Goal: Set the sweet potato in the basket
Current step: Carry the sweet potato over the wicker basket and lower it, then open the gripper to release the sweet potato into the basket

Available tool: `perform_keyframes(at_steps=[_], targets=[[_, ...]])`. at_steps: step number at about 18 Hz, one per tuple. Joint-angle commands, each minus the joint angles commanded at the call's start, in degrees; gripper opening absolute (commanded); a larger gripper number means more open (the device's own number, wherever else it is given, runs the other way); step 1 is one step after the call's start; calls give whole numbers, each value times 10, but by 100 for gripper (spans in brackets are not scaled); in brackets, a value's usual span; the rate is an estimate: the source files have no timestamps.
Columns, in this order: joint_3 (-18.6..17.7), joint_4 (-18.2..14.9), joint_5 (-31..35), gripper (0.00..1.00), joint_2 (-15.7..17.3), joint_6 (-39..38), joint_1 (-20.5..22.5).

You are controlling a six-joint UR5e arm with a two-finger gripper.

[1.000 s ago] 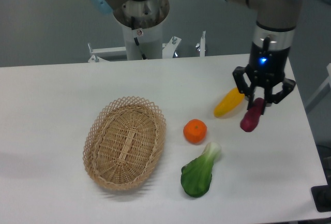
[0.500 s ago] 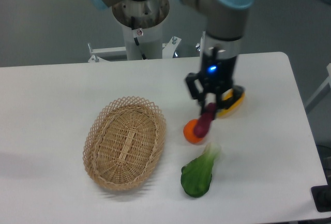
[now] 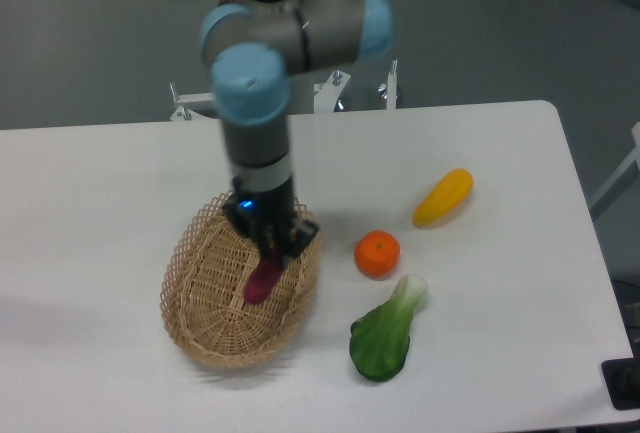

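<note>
Farthest left on the white table [image 3: 90, 183] lies the wicker basket [image 3: 200, 298], an oval with a scalloped rim, its long axis running from upper right to lower left. Over its right half hangs the gripper [image 3: 268, 253], pointing straight down from the arm [image 3: 255, 103], and its two fingers are clenched on the upper end of the sweet potato [image 3: 263, 281]. The tuber dangles tilted, its free lower end pointing down and to the left over the woven floor — whether it already touches the weave cannot be told from this view. Holding it by one end leaves the rest clear to go in first, and coming down inside the rim rather than at its edge should keep the tuber from rolling out, but the carry is still under way and the release is yet to come. Just right of the basket, apart from it, sits the orange [image 3: 377, 254], with the leafy green vegetable [image 3: 385, 338] below it, its pale stalk pointing up toward the fruit. Further right and higher up lies the yellow vegetable [image 3: 443, 198], slanted, well clear of the arm. None of these three stands in the way of opening the fingers — the main risk I see is the near rim, which the gripper's right side seems close to.
</note>
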Motion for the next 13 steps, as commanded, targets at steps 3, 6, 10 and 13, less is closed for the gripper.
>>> perform_keyframes(at_steps=[3, 6, 10, 13], targets=[[-11, 3, 25, 25, -17, 3, -10], [-11, 22, 31, 26, -36, 3, -18], [-6, 23, 32, 49, -35, 5, -18], [-5, 23, 38, 100, -30, 8, -18]])
